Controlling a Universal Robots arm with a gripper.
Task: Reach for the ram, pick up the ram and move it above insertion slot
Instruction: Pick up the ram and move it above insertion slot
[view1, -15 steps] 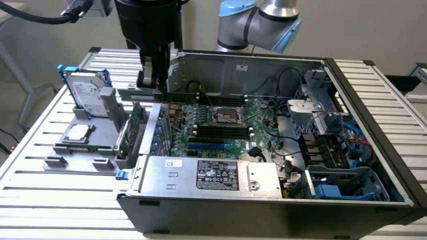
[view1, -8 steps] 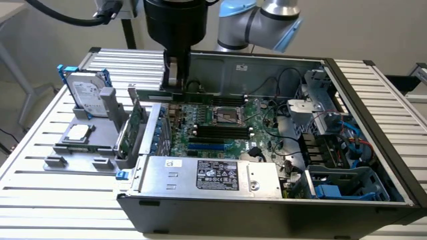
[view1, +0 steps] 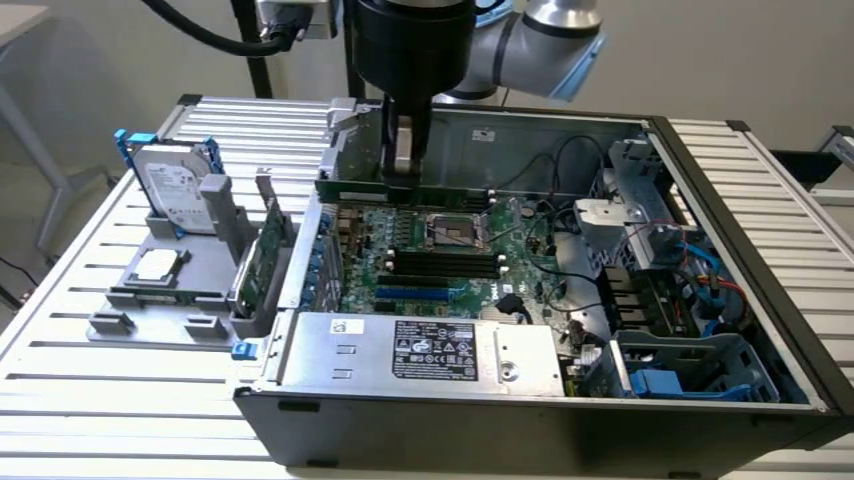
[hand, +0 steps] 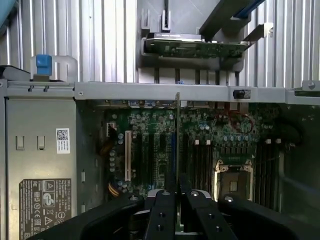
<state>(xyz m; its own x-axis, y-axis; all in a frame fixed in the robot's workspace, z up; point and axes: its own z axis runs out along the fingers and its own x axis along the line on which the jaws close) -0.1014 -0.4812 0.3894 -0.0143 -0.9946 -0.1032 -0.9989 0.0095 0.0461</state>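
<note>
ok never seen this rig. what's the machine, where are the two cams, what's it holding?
One robot arm works over an open PC case on a slatted table. The exterior view looks at the scene from off the arm; the wrist view looks down past the gripper at the motherboard. The gripper is shut on the ram, a thin green stick held above the motherboard, the black memory slots below it. Beside the case, a grey stand holds a hard drive and a green card.
</note>
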